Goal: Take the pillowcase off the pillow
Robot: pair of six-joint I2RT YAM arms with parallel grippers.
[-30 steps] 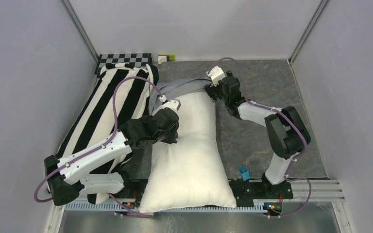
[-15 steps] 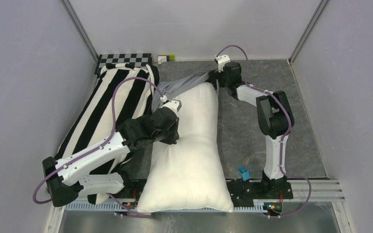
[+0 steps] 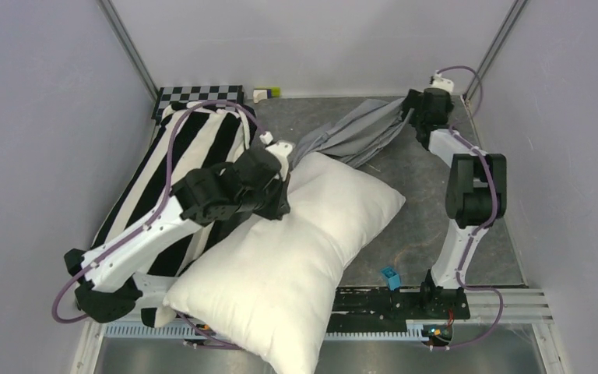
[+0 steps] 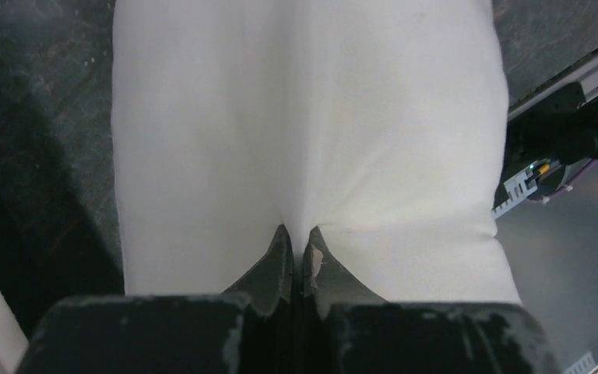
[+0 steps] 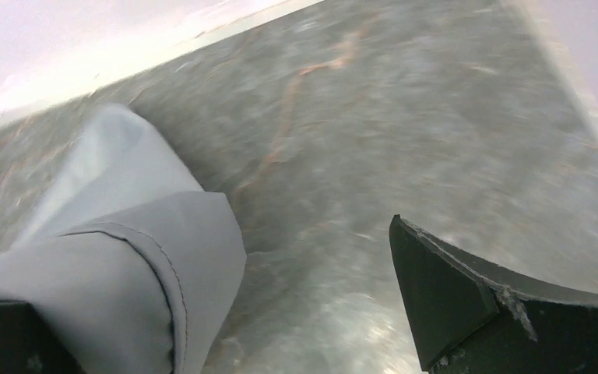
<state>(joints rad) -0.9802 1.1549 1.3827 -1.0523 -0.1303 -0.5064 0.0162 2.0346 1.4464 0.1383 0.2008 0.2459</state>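
- Pillowcase of plain light blue-grey soft fabric (image 3: 358, 128) lies stretched in wrinkled folds over the far part of the dark grey stone-patterned table (image 3: 436, 210). It runs from the far corner of the large plump plain white pillow (image 3: 296, 241) towards the far right corner.
- That pillow lies slantwise, almost wholly bare, its near end overhanging the table's near edge.
- Closed tight, the left gripper (image 4: 297, 243) pinches a fold of the pillow's white cloth.
- Spread wide, the right gripper (image 3: 410, 117) clamps nothing; the pillowcase hem drapes over one finger, the other finger (image 5: 452, 296) bare.
- Along the left wall lies a long black-and-white striped pillow (image 3: 179, 156).
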